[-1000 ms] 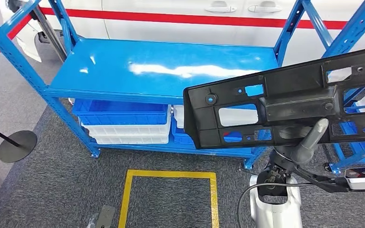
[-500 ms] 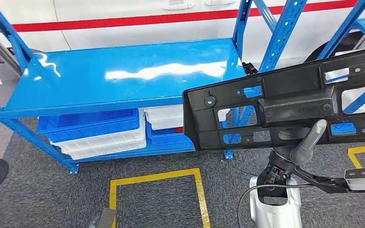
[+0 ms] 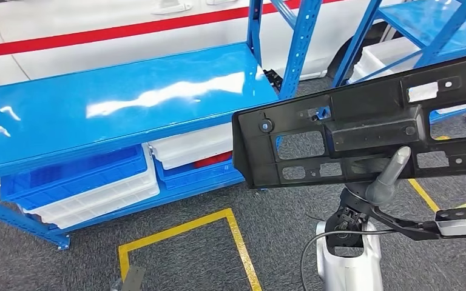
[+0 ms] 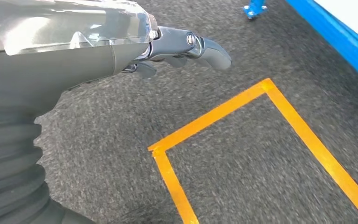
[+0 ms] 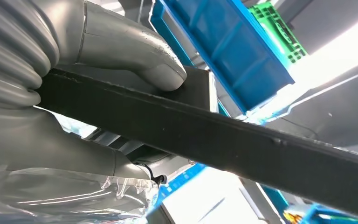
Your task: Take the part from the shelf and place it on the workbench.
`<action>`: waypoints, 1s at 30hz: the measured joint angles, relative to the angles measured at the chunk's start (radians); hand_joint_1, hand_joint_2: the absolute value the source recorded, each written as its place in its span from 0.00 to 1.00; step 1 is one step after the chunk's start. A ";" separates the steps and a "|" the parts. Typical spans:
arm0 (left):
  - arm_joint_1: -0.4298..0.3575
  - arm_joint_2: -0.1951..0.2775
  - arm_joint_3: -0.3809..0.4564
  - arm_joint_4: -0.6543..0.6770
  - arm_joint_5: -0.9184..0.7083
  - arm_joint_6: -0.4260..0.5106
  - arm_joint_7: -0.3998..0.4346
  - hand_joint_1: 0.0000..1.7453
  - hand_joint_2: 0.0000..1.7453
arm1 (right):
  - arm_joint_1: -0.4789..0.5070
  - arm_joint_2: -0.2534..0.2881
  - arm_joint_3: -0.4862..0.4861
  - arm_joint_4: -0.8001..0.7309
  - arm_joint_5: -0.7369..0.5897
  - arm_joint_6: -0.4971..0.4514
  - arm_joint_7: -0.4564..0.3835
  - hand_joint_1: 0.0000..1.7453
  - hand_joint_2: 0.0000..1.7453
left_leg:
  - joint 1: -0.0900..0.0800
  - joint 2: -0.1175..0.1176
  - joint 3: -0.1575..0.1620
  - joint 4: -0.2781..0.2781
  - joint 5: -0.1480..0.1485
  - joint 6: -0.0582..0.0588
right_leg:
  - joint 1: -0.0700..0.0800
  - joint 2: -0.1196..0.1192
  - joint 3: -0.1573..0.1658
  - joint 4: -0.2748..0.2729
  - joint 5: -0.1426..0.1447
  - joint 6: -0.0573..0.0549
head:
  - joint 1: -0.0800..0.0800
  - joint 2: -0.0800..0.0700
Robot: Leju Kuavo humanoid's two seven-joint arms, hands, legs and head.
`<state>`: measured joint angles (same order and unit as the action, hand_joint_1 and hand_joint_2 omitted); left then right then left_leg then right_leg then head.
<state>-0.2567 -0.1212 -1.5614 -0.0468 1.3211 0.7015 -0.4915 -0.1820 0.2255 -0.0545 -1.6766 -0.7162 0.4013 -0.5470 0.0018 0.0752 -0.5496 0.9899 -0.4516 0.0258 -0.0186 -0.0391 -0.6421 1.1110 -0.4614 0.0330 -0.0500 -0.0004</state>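
The part (image 3: 364, 133) is a long black plastic panel with several cut-outs, held up in front of me and running off the right edge of the head view. My right hand (image 3: 388, 176) grips it from below, the thumb pressed on its face. In the right wrist view the thumb of that hand (image 5: 121, 42) lies on the part's dark edge (image 5: 214, 140). The blue shelf (image 3: 115, 103) stands to the left behind the part, its top board bare. My left hand (image 4: 168, 46) hangs over the carpet with nothing in it, fingers loosely apart.
Blue and white bins (image 3: 79, 182) sit on the shelf's lower level. A second blue rack (image 3: 425, 18) stands at the back right. A white vehicle with a red stripe (image 3: 97, 24) is behind. Yellow tape (image 3: 182, 230) marks squares on the grey carpet (image 4: 261, 121).
The whole scene has slid left and tilted, so the camera has turned right. The part stays in the same spot in my view, still held by the right hand.
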 joint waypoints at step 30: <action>0.046 0.018 0.000 -0.041 -0.046 -0.003 0.096 0.00 1.00 | 0.041 0.029 0.048 -0.094 0.119 -0.079 -0.001 1.00 1.00 | -0.004 0.000 0.001 0.015 -0.014 0.005 | 0.005 0.009 -0.022 0.036 -0.016 -0.016 | 0.000 0.000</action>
<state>-0.2104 -0.1033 -1.5610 -0.0879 1.2747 0.6988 -0.3955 -0.1410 0.2542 -0.0063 -1.7708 -0.5976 0.3222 -0.5485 -0.0027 0.0757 -0.5491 1.0050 -0.4661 0.0309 -0.0132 -0.0303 -0.6641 1.1473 -0.4777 0.0165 -0.0496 -0.0004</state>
